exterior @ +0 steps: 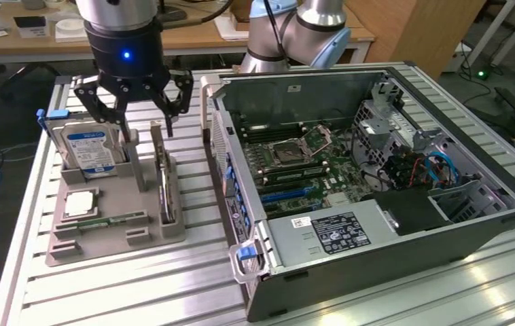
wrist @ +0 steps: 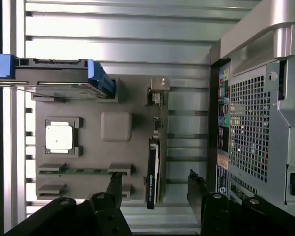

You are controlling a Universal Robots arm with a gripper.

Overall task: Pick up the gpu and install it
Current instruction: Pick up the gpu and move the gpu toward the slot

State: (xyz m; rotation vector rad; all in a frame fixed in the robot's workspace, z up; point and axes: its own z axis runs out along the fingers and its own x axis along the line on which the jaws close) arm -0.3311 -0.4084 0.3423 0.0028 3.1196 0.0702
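Observation:
The gpu (exterior: 163, 182) is a thin black card standing on edge in a slot of the grey holder tray (exterior: 140, 204), at the tray's side nearest the computer. In the wrist view the gpu (wrist: 153, 169) appears edge-on, its silvery bracket (wrist: 160, 86) at one end. My gripper (exterior: 149, 134) hangs open above the tray's far end, a little above the card's top edge and touching nothing. From the wrist, the gripper (wrist: 153, 175) has one black finger (wrist: 115, 183) on each side of the card's line, well apart from it.
The tray also holds a silver hard drive (exterior: 90, 149) with a blue label, a processor chip (exterior: 78, 204) and a green memory stick (exterior: 113, 221). The open computer case (exterior: 475, 204) lies at the exterior view's right, its motherboard (exterior: 303, 170) with blue slots exposed. A second arm (exterior: 294, 34) stands behind.

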